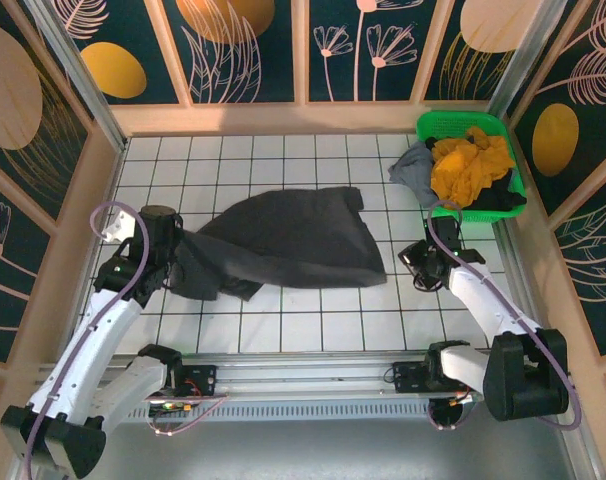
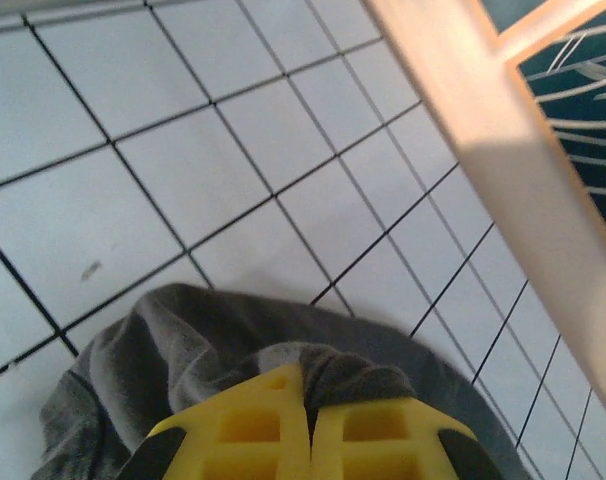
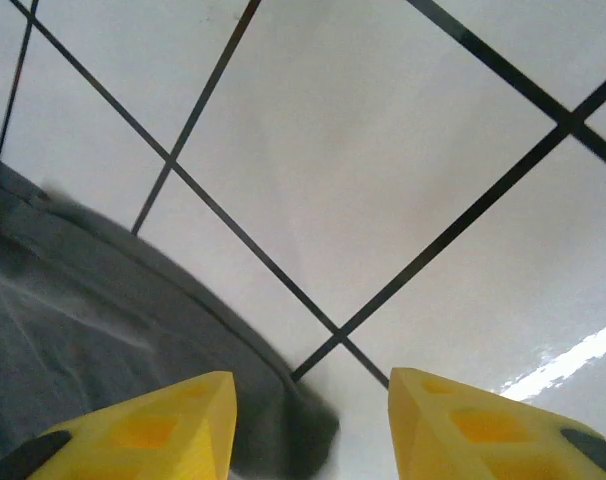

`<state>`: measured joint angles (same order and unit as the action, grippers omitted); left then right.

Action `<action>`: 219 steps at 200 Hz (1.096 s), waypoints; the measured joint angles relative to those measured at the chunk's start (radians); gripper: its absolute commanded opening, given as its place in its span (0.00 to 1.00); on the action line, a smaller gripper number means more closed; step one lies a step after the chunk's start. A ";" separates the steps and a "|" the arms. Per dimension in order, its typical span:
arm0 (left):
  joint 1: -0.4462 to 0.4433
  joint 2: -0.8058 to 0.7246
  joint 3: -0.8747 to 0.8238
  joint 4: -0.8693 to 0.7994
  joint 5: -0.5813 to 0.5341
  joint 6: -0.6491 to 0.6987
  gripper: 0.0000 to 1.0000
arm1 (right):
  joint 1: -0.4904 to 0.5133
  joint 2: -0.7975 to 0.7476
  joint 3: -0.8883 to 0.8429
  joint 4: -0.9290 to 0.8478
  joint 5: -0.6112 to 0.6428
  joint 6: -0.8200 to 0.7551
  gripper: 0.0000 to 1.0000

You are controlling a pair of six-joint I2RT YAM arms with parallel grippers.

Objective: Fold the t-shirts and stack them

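T-shirts lay in two places. The charcoal t-shirt point(image 1: 283, 240) was spread, rumpled, across the middle of the tiled table point(image 1: 283, 150). A yellow t-shirt point(image 1: 471, 165) and a black t-shirt point(image 1: 498, 200) were heaped in the green basket point(image 1: 461, 121) at the far right corner, and a light grey t-shirt point(image 1: 411, 168) spilled over its left rim. The left gripper point(image 2: 308, 400) was clamped together on the charcoal t-shirt's left edge, with cloth bunched over its yellow fingers point(image 2: 253, 425). The right gripper point(image 3: 313, 385) hung low at the shirt's right hem, its fingers apart and holding nothing.
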<state>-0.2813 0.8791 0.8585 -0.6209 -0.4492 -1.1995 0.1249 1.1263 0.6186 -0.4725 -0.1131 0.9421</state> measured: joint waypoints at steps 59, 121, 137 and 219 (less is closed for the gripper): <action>0.000 -0.033 -0.013 -0.011 0.049 -0.040 0.00 | 0.019 -0.002 0.003 -0.067 -0.080 0.151 0.42; 0.000 -0.033 -0.007 -0.050 0.042 -0.040 0.00 | 0.239 0.103 0.015 -0.079 -0.175 0.298 0.08; 0.000 -0.034 0.000 -0.055 0.041 -0.038 0.00 | 0.254 0.115 0.014 -0.075 -0.189 0.315 0.08; 0.000 -0.067 0.008 -0.084 0.041 -0.017 0.00 | 0.187 0.335 0.083 -0.032 -0.180 0.253 0.28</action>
<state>-0.2813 0.8124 0.8661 -0.7044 -0.4084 -1.2163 0.3119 1.4609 0.7017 -0.5049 -0.2935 1.1946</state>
